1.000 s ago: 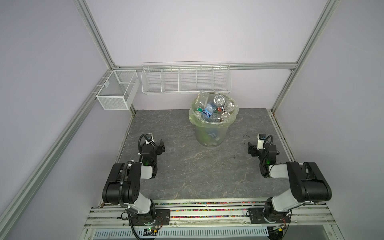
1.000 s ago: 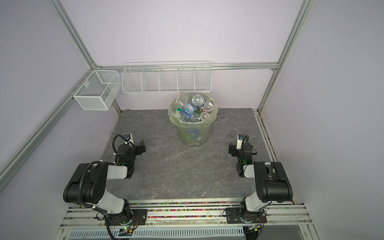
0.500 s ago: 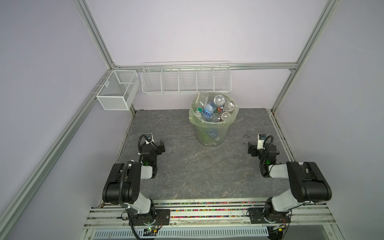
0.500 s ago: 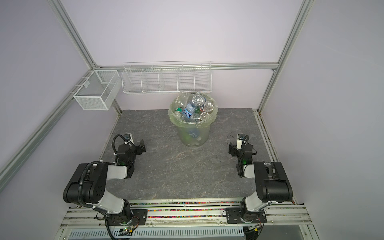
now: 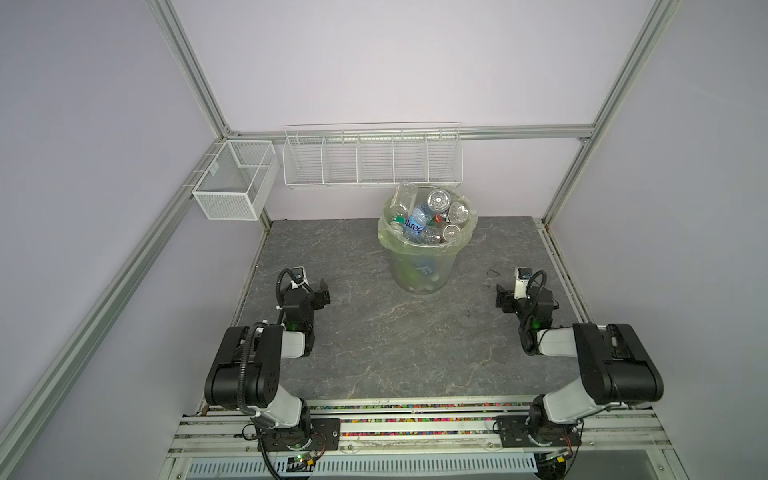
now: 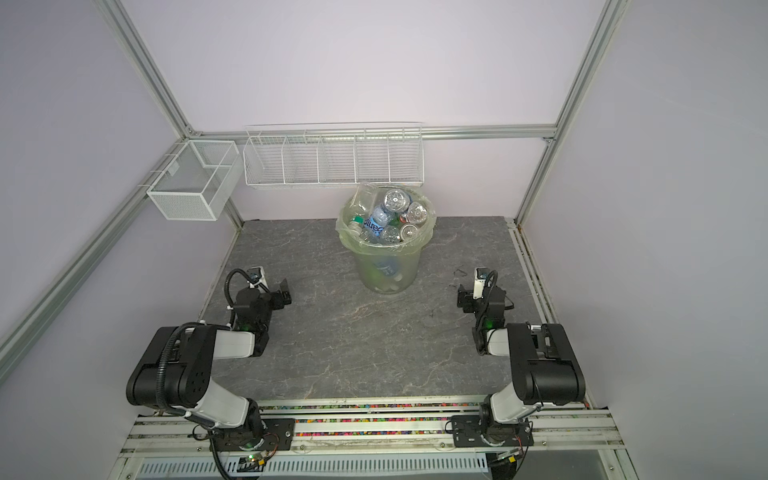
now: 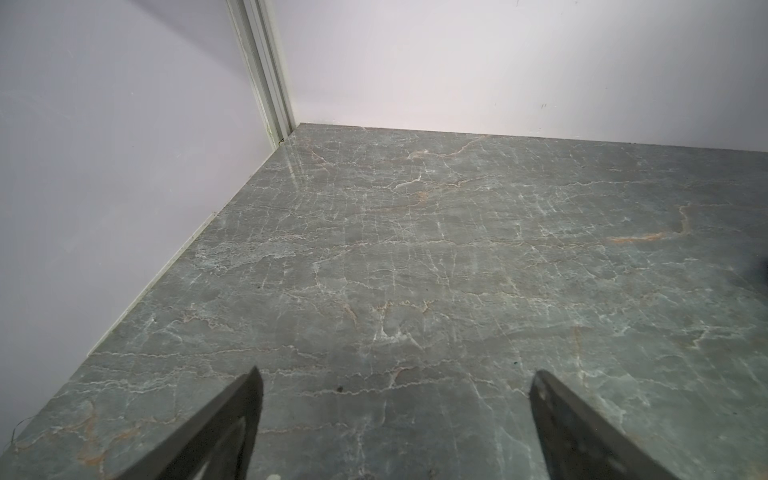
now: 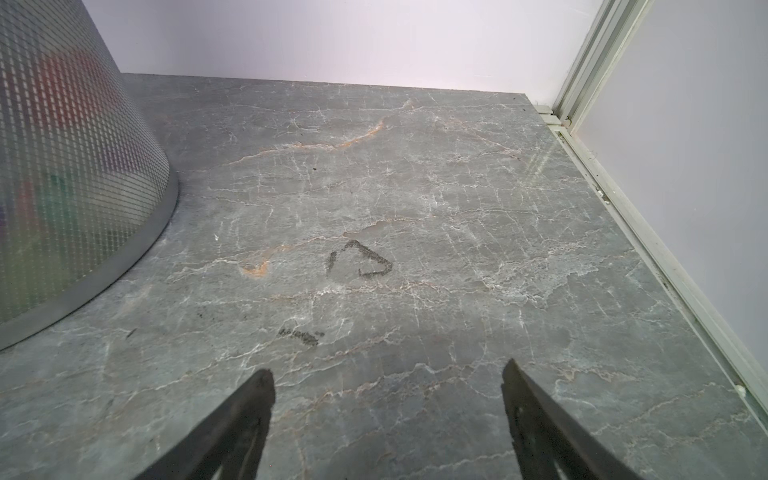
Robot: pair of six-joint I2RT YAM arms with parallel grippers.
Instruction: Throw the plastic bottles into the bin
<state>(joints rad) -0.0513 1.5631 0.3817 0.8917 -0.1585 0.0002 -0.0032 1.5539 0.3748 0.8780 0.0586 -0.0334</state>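
Observation:
The bin [image 5: 423, 270] [image 6: 388, 272], a pale green translucent bucket with a thin bag over its rim, stands at the back middle of the grey stone table. The plastic bottles [image 5: 430, 218] [image 6: 386, 222] are heaped in it up to the rim, several clear ones with blue labels and coloured caps. No bottle lies on the table in any view. My left gripper [image 5: 322, 293] [image 7: 397, 374] rests low at the left, open and empty. My right gripper [image 5: 504, 300] [image 8: 388, 370] rests low at the right, open and empty, with the bin's wall [image 8: 62, 187] off to one side.
A long white wire basket [image 5: 372, 162] hangs on the back wall just above the bin. A smaller mesh basket [image 5: 232, 187] hangs at the back left corner. Walls and aluminium posts close three sides. Black scribbles [image 8: 361, 262] mark the table ahead of the right gripper.

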